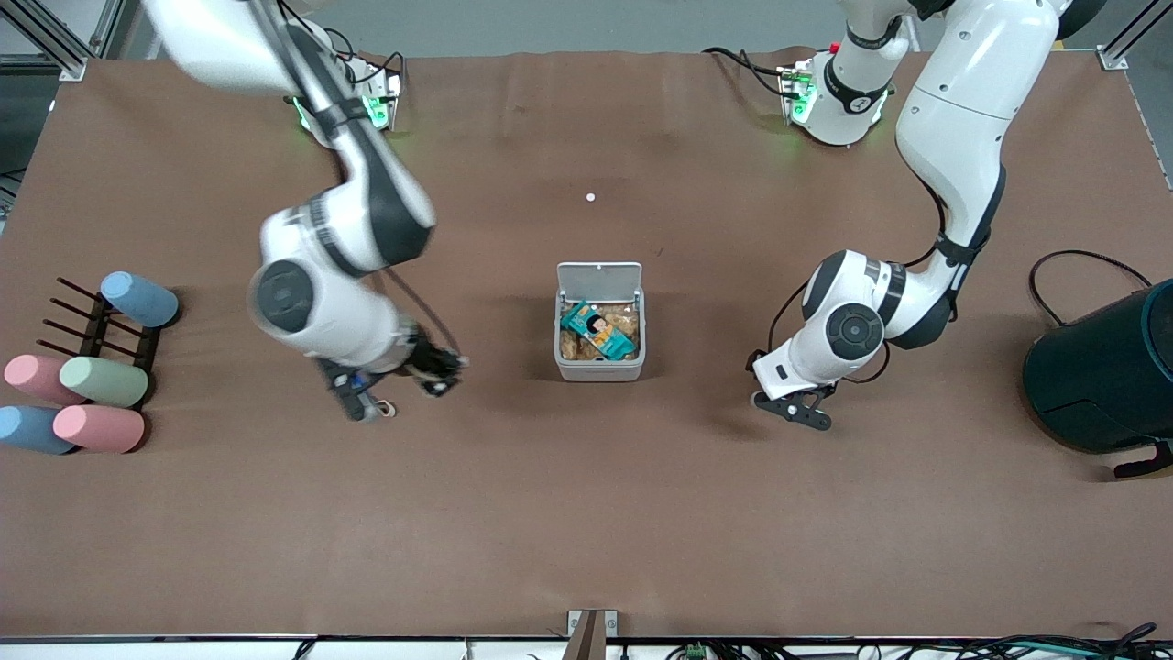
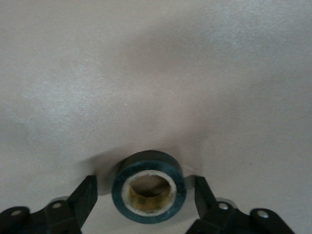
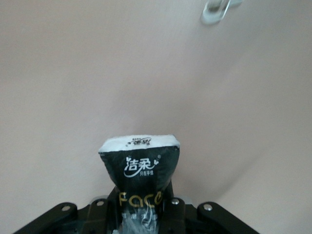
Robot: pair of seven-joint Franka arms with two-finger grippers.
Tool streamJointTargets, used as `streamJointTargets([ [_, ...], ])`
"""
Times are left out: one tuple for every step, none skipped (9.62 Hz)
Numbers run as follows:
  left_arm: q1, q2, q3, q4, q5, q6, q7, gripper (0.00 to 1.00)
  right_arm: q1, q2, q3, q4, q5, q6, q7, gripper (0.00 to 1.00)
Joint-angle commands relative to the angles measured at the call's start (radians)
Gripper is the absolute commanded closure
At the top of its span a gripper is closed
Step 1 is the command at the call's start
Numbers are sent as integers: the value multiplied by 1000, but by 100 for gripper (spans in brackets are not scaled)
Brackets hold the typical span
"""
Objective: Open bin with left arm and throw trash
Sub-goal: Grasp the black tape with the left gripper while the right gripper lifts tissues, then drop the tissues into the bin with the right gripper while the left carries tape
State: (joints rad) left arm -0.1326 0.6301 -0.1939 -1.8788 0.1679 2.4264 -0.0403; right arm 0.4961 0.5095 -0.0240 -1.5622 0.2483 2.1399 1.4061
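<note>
Front view shows the bin (image 1: 599, 367) at mid-bench with its lid (image 1: 599, 276) swung up and open; a teal packet (image 1: 597, 331) lies on brownish scraps inside. The left gripper (image 1: 795, 410) is low over the brown bench (image 1: 586, 513), toward the left arm's end from the bin and a little nearer the camera. In the left wrist view its fingers (image 2: 83, 197) stand wide apart on either side of the tape roll (image 2: 148, 192), which lies flat on the bench between them, a small gap showing on each side.

The right gripper (image 1: 438, 367) is over the bench toward the right arm's end from the bin. In the right wrist view it is closed on the black packet (image 3: 140, 170), whose printed end sticks out past the fingers, clear of the bench. A whitish loop (image 3: 214, 10) lies on the bench near it; in the front view it shows just by the gripper (image 1: 387, 409).

Pastel cylinders (image 1: 103, 380) sit on a dark rack at the right arm's end, and a dark round can (image 1: 1104, 376) at the left arm's end.
</note>
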Motion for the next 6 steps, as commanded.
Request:
streamJointTargets([
  [10, -35, -9, -26, 18, 3, -9, 100, 97, 92, -13, 57, 14, 116, 256, 96],
  [10, -46, -10, -19, 18, 3, -7, 100, 134, 95, -13, 59, 14, 141, 287, 96],
  [8, -64, -10, -4, 18, -9, -6, 100, 160, 101, -13, 59, 15, 143, 287, 94],
  [10, -79, -13, 27, 9, -63, -6, 100, 182, 101, -13, 59, 15, 141, 287, 94],
  [10, -87, -30, 85, 4, -151, -4, 100, 206, 99, -13, 59, 17, 140, 289, 93],
  [13, -99, -59, 139, -4, -240, -13, 100, 225, 99, -13, 59, 19, 138, 289, 93],
])
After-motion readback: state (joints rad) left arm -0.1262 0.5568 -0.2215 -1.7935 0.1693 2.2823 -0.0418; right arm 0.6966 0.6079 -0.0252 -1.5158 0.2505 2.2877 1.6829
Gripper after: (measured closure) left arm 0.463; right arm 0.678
